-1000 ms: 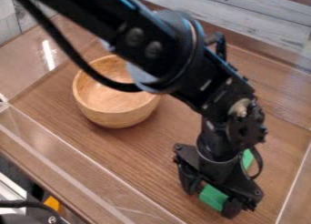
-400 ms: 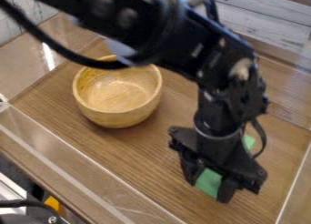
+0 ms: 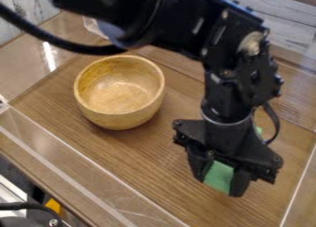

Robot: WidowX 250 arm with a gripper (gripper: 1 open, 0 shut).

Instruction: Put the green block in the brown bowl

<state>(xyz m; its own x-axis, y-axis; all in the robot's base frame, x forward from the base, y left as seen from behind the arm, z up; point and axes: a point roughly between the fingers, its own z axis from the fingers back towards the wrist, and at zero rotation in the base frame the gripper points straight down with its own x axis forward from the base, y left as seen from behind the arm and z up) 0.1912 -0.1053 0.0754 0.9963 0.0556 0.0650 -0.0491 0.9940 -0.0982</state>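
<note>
The green block [image 3: 224, 176] sits between the black fingers of my gripper [image 3: 226, 178], which points straight down at the right front of the wooden table and is shut on it. The block hangs slightly above the tabletop. A small patch of green [image 3: 261, 133] also shows behind the wrist. The brown bowl [image 3: 89, 105] stands empty on the table to the left of the gripper and a little farther back, well apart from it. My black arm reaches in from the upper left, passing above the bowl's far side.
The wooden tabletop [image 3: 74, 152] is bordered by a clear, glossy rim along the front left edge [image 3: 50, 180]. A pale plank wall [image 3: 290, 28] runs behind the table. Some dark gear [image 3: 18, 208] lies at the lower left corner.
The gripper closed on the green block and rose with it off the table. The arm swung so that more of the bowl now shows.
</note>
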